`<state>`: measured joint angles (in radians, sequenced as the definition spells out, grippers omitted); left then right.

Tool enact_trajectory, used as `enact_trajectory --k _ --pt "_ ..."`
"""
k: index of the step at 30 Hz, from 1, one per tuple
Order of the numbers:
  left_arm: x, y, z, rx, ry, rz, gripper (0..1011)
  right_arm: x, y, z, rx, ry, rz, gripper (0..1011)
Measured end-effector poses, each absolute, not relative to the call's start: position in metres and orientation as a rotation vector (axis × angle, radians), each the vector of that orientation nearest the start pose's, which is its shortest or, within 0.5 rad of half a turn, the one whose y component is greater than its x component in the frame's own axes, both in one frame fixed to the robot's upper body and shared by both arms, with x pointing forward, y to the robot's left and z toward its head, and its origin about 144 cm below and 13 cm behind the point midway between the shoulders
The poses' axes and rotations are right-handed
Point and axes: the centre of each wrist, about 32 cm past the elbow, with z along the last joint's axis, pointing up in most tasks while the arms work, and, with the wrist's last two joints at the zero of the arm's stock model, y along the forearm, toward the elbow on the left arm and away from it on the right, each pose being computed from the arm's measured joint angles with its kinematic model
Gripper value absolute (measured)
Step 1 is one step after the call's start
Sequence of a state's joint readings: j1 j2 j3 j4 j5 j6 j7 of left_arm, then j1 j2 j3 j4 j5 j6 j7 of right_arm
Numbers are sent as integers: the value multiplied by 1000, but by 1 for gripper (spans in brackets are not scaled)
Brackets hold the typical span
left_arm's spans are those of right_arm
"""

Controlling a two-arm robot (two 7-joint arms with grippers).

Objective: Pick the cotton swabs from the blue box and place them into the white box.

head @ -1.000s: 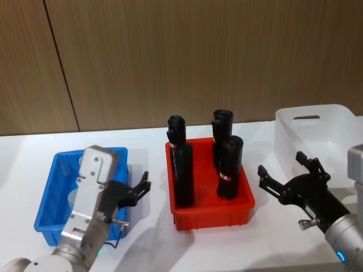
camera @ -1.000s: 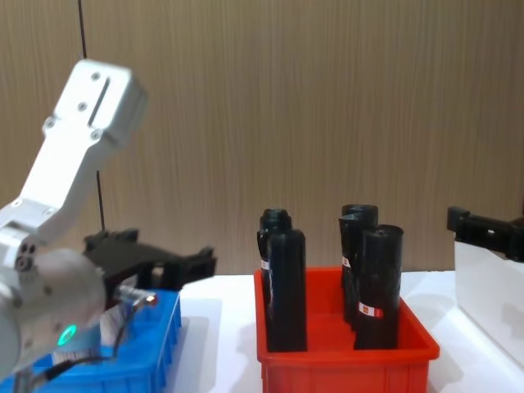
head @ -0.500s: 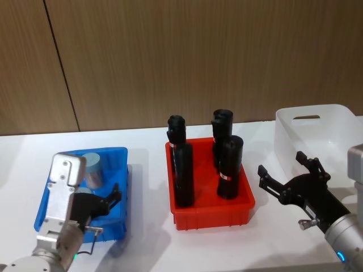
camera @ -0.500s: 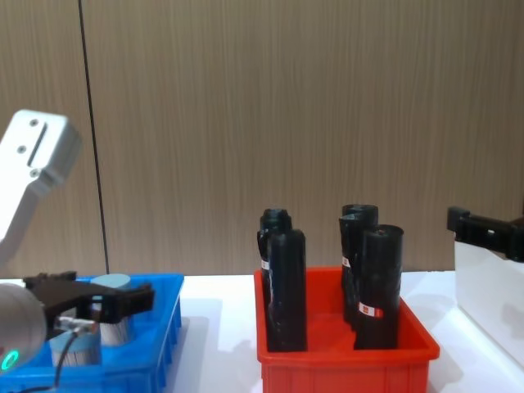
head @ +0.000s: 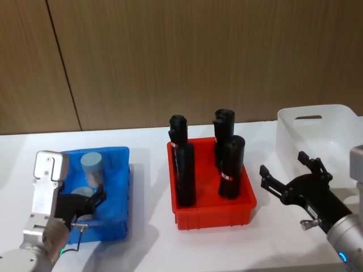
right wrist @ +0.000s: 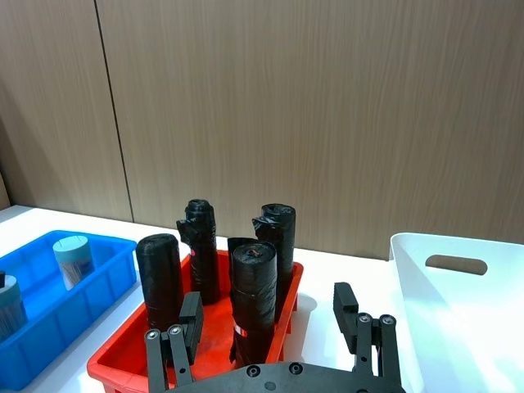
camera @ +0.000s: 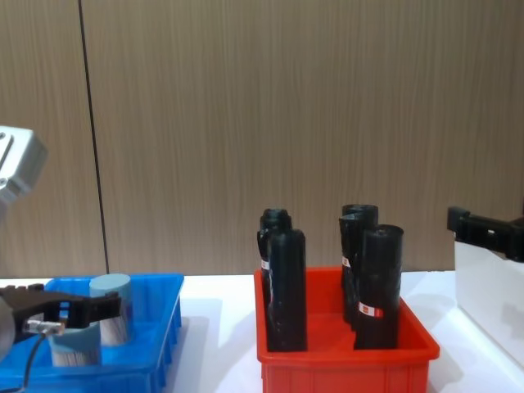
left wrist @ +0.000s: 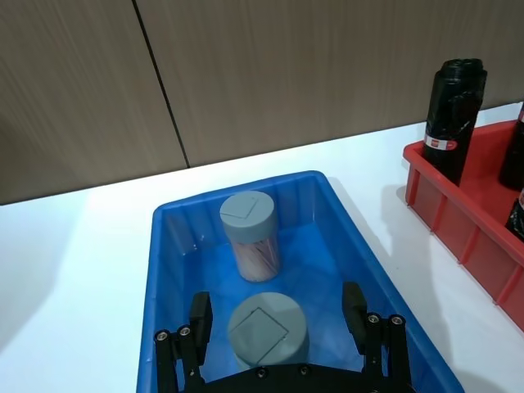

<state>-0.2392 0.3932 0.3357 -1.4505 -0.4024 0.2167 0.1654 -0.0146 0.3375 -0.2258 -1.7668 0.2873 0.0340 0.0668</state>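
Observation:
The blue box [head: 120, 187] sits at the table's left with two cotton swabs tubs standing in it. The far tub [left wrist: 250, 233] stands free near the back wall. My left gripper [left wrist: 277, 311] is open, with a finger [left wrist: 201, 315] on each side of the near tub [left wrist: 264, 334], and I cannot tell whether they touch it. In the head view the left gripper [head: 91, 202] hangs low inside the box, in front of the far tub [head: 92, 166]. The white box [head: 323, 130] stands at the far right. My right gripper [head: 289, 180] hovers open and holding nothing just left of it.
A red bin [head: 212, 212] with several tall rolls of black plastic bags stands in the middle, between the two boxes. Bare white table lies in front of it and between the bins. A wooden wall closes the back.
My left arm has swung back to the left and dropped into the blue box, its open fingers now on either side of the near tub. The right arm has not moved.

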Motion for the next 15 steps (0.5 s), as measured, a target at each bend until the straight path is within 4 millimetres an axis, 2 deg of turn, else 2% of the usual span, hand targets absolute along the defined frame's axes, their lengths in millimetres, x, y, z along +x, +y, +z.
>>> enact_trajectory --k 15 --pt "515 274 1163 207 153 1485 1004 443 -237 1189 26 -75 -1229 1002"
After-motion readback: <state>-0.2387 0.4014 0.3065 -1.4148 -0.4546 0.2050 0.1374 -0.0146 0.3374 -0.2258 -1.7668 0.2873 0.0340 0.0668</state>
